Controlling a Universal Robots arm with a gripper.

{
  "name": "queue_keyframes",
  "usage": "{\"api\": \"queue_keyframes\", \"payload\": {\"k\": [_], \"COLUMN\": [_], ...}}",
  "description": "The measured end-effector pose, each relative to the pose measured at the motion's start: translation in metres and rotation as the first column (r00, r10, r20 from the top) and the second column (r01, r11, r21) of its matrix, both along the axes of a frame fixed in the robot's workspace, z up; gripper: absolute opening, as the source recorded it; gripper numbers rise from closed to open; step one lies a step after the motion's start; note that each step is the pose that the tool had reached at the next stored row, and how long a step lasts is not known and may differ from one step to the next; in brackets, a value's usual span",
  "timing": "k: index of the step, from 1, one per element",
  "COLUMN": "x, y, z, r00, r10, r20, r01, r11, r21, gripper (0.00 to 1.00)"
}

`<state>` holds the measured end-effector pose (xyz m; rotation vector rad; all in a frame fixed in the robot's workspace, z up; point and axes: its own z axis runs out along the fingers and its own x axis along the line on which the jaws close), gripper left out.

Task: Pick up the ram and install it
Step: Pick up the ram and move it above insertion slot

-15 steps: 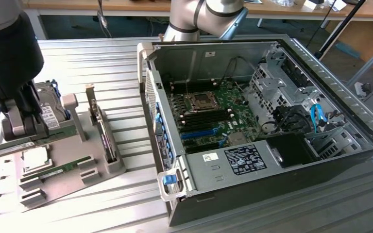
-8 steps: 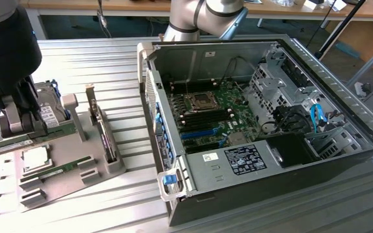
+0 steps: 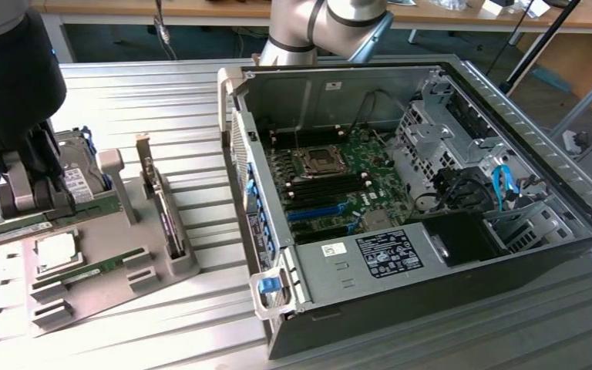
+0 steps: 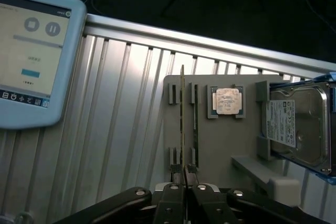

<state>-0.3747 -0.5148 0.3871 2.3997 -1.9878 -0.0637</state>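
My gripper (image 3: 27,206) stands over the grey parts holder (image 3: 157,266) at the exterior view's left, shut on the ram (image 3: 10,235), a thin green stick lifted just above the holder. From the wrist, the ram (image 4: 182,114) shows edge-on, pinched between the fingertips (image 4: 176,178). A second, alike stick (image 3: 99,269) lies in its holder slots and appears beside the held one as a dark strip (image 4: 195,129). The open computer case (image 3: 543,239) lies to the right, its motherboard (image 3: 353,154) showing black memory slots (image 3: 322,189).
The holder also carries a silver processor chip (image 3: 58,248) (image 4: 227,100), a hard drive (image 3: 75,173) (image 4: 299,127) and an upright expansion card (image 3: 163,208). A tablet screen (image 4: 31,51) rests on the ribbed metal table (image 3: 173,108). The arm's body rises behind the case.
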Motion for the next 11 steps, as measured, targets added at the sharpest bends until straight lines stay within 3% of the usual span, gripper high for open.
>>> {"api": "queue_keyframes", "payload": {"k": [11], "x": [0.0], "y": [0.0], "z": [0.0], "r00": [0.9994], "r10": [-0.036], "r20": [0.0], "r01": [0.036], "r11": [0.9994], "r21": [0.0001], "gripper": [0.12]}}
